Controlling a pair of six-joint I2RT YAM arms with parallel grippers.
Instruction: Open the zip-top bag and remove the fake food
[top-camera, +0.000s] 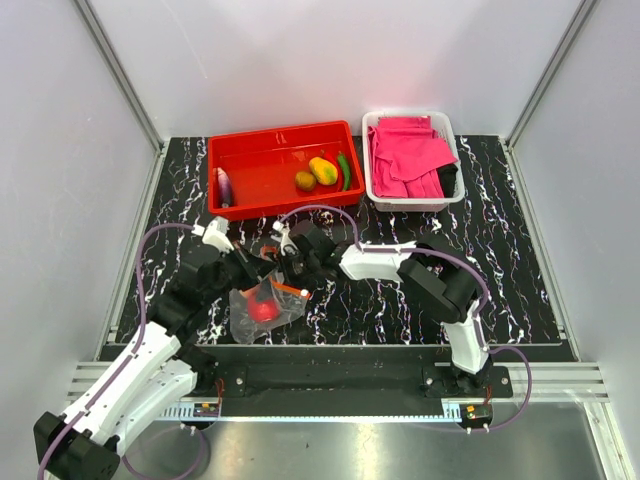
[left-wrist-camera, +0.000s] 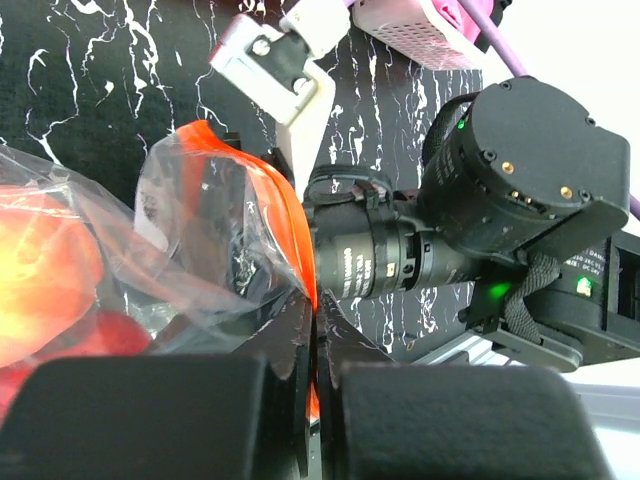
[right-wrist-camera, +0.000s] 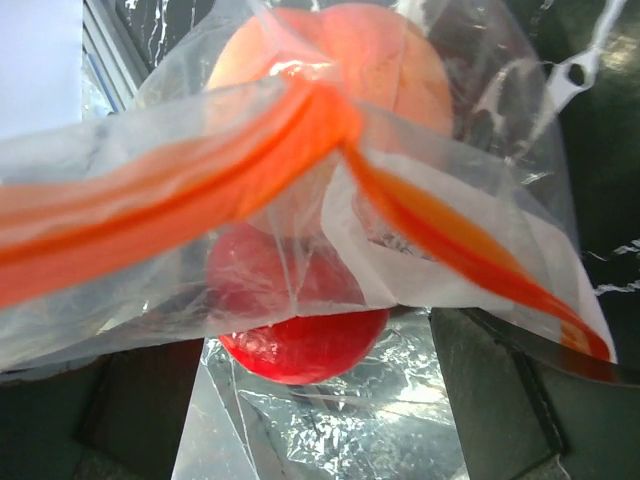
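A black marbled desk (top-camera: 500, 260) carries a red tray (top-camera: 262, 180) and a white basket (top-camera: 410, 204) of pink cloths (top-camera: 405, 150). Both arms meet over the zip-top bag (top-camera: 258, 318), which lies crumpled on the desk in front of the tray.

The left end effector (left-wrist-camera: 315, 340) is clamped on the bag's orange zip strip (left-wrist-camera: 290, 225). The right end effector (right-wrist-camera: 320, 390) stands wide open and holds nothing, facing the bag's mouth.

Inside the bag sit a red round fruit (right-wrist-camera: 300, 340) and a peach-coloured one (right-wrist-camera: 340, 60). Eggplant (top-camera: 224, 187), mango (top-camera: 323, 171), kiwi (top-camera: 305, 180) and chili (top-camera: 344, 170) lie in the tray.

To do this well, the left pinch should hold the strip taut. The right jaws should then slip between its parted halves and close on fruit alone, not on film.

Fine white print on the right arm's wrist joint is too small to read.
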